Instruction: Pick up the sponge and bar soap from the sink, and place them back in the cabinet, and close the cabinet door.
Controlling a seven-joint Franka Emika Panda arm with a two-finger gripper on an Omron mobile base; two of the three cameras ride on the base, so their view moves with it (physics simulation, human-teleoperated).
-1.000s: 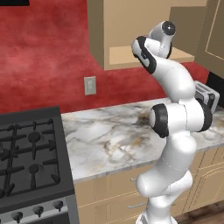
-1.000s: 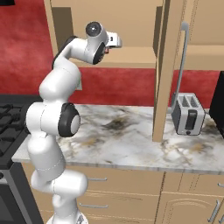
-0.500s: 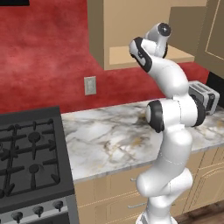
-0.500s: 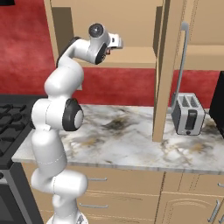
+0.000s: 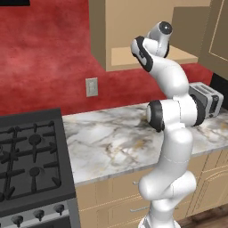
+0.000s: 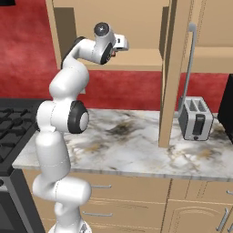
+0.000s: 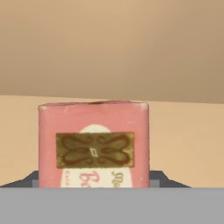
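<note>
Tool (image 6: 122,44): raised inside the open cabinet (image 6: 136,27), just above its shelf (image 6: 141,59). Hand view: bar soap (image 7: 93,144), pink wrapper with a gold emblem, stands upright between the two dark fingertips (image 7: 155,178), which sit tight against its lower sides at 4 and 8 o'clock; grip narrow, clamped on it. Cabinet door (image 6: 175,68) ajar. Toaster (image 6: 195,118) on the marble desk (image 6: 136,145).

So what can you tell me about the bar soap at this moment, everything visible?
The bar soap appears in the hand view as a pink rectangular block seen face-on, with a gold-brown ornamental label and a white patch with red script below it. It stands upright between the claw tips, whose dark ends show at either lower corner, so it looks gripped. Behind it lie the tan shelf and back wall of the cabinet. Whether it touches the shelf cannot be told.
</note>
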